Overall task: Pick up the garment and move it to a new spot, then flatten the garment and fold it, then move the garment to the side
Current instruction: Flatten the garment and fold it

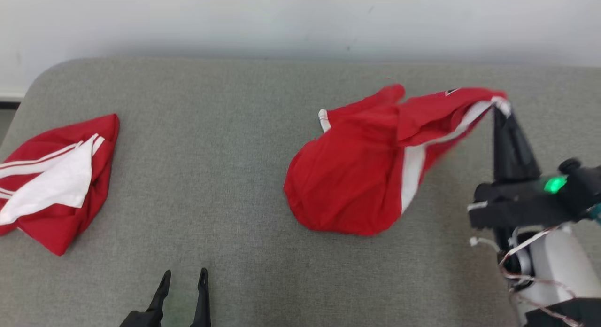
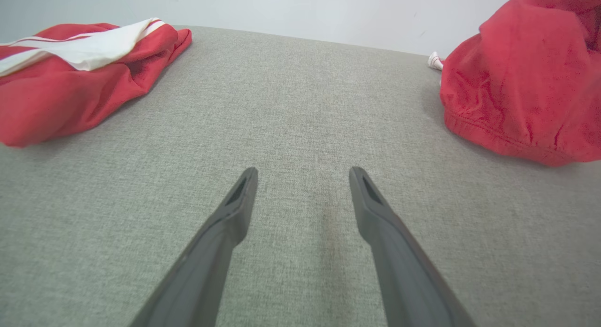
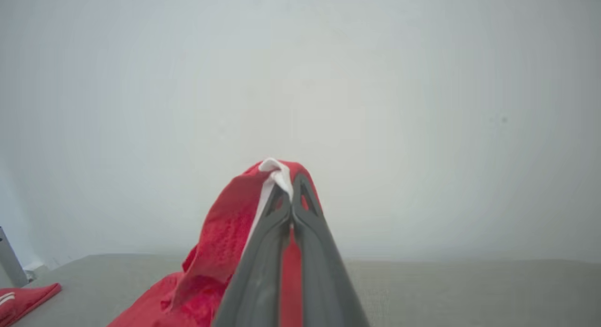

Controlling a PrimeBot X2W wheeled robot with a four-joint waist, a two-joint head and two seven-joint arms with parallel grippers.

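At 3 o'clock the right hand [image 1: 500, 108] pinches the garment [image 1: 352, 176] by its white-trimmed edge, raised for carrying; the left hand [image 1: 184, 272] waits open at 6.

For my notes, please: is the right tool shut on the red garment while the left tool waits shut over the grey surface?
No: the left tool is open, as the left wrist view shows; the right tool is shut on the red garment.

right hand [image 1: 500, 107]: dark tapered fingers [image 1: 512, 148], green led [image 1: 555, 184] glowing on black wrist block [image 1: 512, 209], red-white wires [image 1: 526, 245] trailing over pale forearm [image 1: 558, 263]. left hand [image 1: 185, 272] matching.
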